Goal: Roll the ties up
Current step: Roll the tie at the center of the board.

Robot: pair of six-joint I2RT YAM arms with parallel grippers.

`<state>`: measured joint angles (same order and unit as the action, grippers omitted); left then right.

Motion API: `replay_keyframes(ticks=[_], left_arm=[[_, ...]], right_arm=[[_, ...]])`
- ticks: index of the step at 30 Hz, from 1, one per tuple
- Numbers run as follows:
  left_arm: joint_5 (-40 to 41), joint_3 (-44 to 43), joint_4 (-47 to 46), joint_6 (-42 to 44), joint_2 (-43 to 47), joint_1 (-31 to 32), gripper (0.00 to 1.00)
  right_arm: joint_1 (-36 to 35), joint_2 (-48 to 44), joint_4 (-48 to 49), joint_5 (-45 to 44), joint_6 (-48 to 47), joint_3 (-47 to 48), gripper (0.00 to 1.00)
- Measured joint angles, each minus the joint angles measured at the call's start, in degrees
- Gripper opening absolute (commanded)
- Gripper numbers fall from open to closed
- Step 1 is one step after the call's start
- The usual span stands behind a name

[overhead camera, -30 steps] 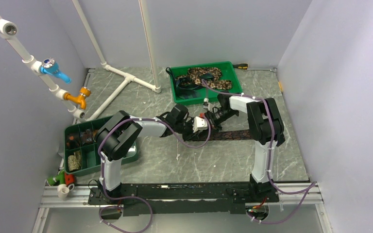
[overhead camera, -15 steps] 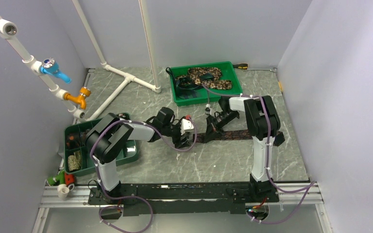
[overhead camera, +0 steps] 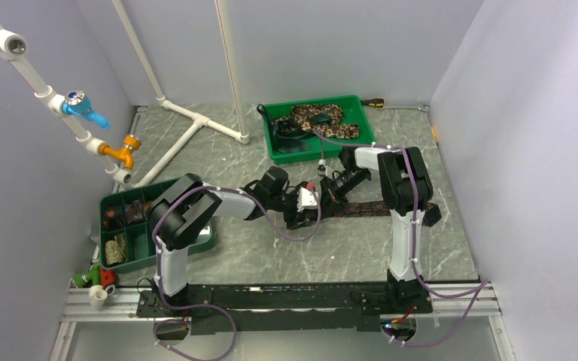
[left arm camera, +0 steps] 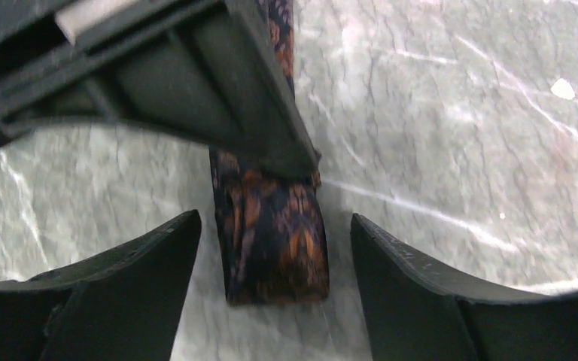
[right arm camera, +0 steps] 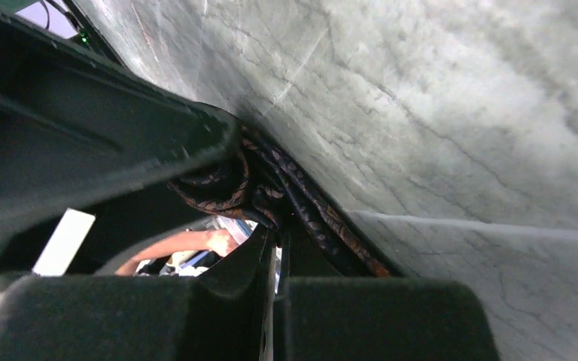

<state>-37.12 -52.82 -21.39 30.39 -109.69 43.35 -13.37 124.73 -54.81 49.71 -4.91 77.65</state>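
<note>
The tie point(overhead camera: 361, 210) lies flat on the tabletop point(overhead camera: 271, 256) in the middle of the scene, running right from the two grippers. Its left end is turned over into a first loose fold. The right gripper point(right arm camera: 275, 259) is pinched shut on that end. The left gripper point(left arm camera: 272, 226) stands wide, one finger on each side of the fold, touching neither edge.

The risk, as I judge it, is the handover. If the left gripper closes off-centre or too high, it may catch only the top layer and the fold will spring flat. If the right gripper lets go first, the soft fabric will likely slacken. The two grippers are also crowded together and could knock each other.

The left wrist view shows the fold's width and the clearance at both fingers. The right wrist view shows only bunched fabric nipped at its fingers. Only the top view shows the tie's long tail, and other ties point(overhead camera: 316, 116) heaped in the far green tray point(overhead camera: 268, 134).
</note>
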Motion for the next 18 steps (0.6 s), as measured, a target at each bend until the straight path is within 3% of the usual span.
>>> replay_keyframes(ticks=[7, 13, 18], left_arm=[[-0.2, -5.66, 5.01, 1.88, -3.06, 1.75, 0.45], [-0.98, -5.22, 5.86, 4.57, -2.64, 1.38, 0.3], [-0.85, -5.53, 6.51, 4.9, -2.67, 1.2, 0.26]], right_arm=[[-0.79, -0.55, -0.76, -0.04, -1.53, 0.42, 0.0], [-1.38, -1.53, -4.15, -0.98, -3.26, 4.55, 0.01], [-1.73, -1.53, -5.35, -2.27, -4.26, 5.88, 0.26]])
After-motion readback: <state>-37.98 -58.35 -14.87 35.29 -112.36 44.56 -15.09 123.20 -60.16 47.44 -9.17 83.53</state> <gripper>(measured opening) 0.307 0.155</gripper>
